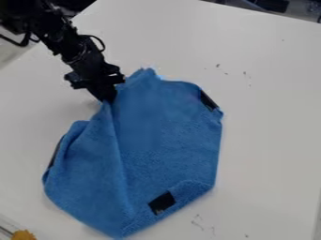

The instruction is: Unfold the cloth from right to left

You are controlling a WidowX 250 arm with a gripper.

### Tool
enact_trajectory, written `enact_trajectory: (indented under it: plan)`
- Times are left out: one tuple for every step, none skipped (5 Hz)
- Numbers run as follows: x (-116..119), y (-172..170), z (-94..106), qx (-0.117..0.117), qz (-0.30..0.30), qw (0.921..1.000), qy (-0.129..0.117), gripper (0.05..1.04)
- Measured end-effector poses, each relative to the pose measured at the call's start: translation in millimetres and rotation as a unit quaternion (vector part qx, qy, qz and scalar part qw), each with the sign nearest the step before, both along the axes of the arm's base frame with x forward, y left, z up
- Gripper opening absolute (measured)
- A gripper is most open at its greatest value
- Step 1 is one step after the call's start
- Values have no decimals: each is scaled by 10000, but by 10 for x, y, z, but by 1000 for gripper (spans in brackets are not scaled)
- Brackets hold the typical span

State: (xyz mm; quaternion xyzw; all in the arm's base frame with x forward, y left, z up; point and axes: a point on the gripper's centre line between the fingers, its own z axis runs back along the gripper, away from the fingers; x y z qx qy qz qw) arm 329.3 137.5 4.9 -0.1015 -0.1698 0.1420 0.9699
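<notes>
In the lower left corner, a small orange-yellow thing [24, 235] shows at the edge of the view, apart from the cloth. At the upper left, the black arm [65, 42] slants down and to the right, a thin dark cable [99, 42] looping out beside it. The blue cloth [169, 126] begins right at the tip of the arm, its left part bulging outward, with a narrow dark patch [55, 152] along that side. It lies rumpled on the white worktop [270, 117], in the left and middle of the view.

The gripper [108, 96] hangs down at the upper left part of the cloth, its tip right against the fabric — whether it is spread or closed on the cloth, I cannot tell. From that spot a long ridge runs down the cloth towards its bottom point, dividing the left part from the broader stretch on the right. Near the lower edge, right of the ridge, sits a black patch [162, 202], and the border beside it is turned up. Another black patch [209, 100] lies slantwise by the upper right corner. Right of the cloth, a few small dark marks [245, 73] dot the worktop — some above, some lower down
</notes>
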Motion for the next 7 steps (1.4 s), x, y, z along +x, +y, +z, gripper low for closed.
enact_trajectory:
  plan:
    - [-20, 31, -3, 93, 83, 9999, -17, 54]
    - [-36, 63, -7, 224, 51, 9997, 80, 52]
    - [-44, 117, 45, 513, -60, 9973, 519, 51]
    - [-28, 144, 111, 739, -161, 9942, 770, 51]
    - [-33, 155, 110, 793, -227, 9935, 778, 67]
    - [41, 145, 151, 771, -410, 9944, 588, 206]
    - [70, 205, 255, 867, -533, 9922, 724, 452]
